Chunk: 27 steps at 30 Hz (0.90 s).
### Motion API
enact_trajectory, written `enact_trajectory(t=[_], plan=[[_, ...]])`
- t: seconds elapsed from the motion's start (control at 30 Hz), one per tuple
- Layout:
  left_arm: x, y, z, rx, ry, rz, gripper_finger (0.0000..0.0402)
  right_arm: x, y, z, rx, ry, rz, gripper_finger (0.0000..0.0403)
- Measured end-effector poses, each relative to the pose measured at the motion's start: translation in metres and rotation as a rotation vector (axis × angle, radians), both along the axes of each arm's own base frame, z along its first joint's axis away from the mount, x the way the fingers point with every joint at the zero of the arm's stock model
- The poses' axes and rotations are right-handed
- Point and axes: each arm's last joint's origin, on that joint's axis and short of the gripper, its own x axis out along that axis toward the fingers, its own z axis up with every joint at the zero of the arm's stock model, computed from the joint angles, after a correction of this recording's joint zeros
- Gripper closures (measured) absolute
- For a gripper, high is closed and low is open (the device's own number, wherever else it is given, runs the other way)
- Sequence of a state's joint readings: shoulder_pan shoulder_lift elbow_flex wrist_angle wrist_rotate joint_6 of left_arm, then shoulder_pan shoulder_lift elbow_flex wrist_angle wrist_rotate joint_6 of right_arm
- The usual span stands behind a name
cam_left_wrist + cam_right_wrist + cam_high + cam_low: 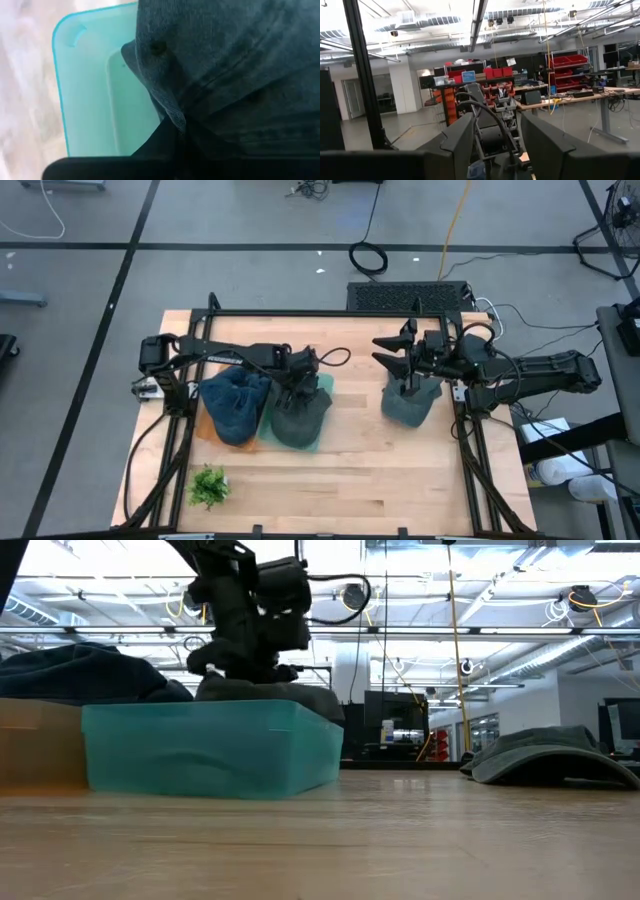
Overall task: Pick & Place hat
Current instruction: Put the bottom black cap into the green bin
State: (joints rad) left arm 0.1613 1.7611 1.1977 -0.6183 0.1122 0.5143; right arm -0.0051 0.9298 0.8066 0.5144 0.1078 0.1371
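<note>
A grey hat (300, 418) lies in a teal bin (322, 390) left of the table's middle, with my left gripper (297, 383) down on its far part and shut on it. In the low view the left gripper (245, 660) stands just above the bin (210, 745). A blue hat (235, 405) lies in an orange bin (203, 432) to the left. A second grey hat (410, 404) lies crown up on the table at the right. My right gripper (386, 352) hovers open above its far side, fingers level, pointing toward the table's left. My left gripper comes at the grey hat from above and has a fold of its cloth (175, 117) between its fingers. The cloth covers most of the fingers, so how far back it reaches does not show. The hat sits in the teal bin (85, 95), slack.
A small green plant (208, 486) stands near the table's front left corner. The black frame rails (330, 313) run along the table's far, left and right sides. Bare wood (380, 480) lies across the near half of the table.
</note>
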Motion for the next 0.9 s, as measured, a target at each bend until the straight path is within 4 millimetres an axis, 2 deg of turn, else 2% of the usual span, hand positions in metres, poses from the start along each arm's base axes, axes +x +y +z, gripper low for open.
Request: enact_trajectory(t=[0.1,0.2,0.43,0.7,0.9], plan=[[-0.001,0.004,0.0,0.0,0.005,0.054,0.038,0.0,0.0,0.0,0.0,0.0,0.0,0.0247],[0.0,0.005,0.005,-0.016,0.0,0.102,0.0356,0.0,0.0,0.0,0.0,0.0,0.0,0.0247],[0.002,0.005,0.026,-0.024,-0.07,0.136,0.0245,0.0,0.0,0.0,0.0,0.003,0.0,0.0247],[-0.009,0.004,0.05,0.009,-0.113,0.193,0.0107,0.0,0.0,-0.002,0.0,0.019,0.0,0.0247],[-0.023,0.002,0.081,-0.042,-0.223,0.298,0.0048,0.001,0.0,-0.002,0.0,0.026,-0.001,0.0247]])
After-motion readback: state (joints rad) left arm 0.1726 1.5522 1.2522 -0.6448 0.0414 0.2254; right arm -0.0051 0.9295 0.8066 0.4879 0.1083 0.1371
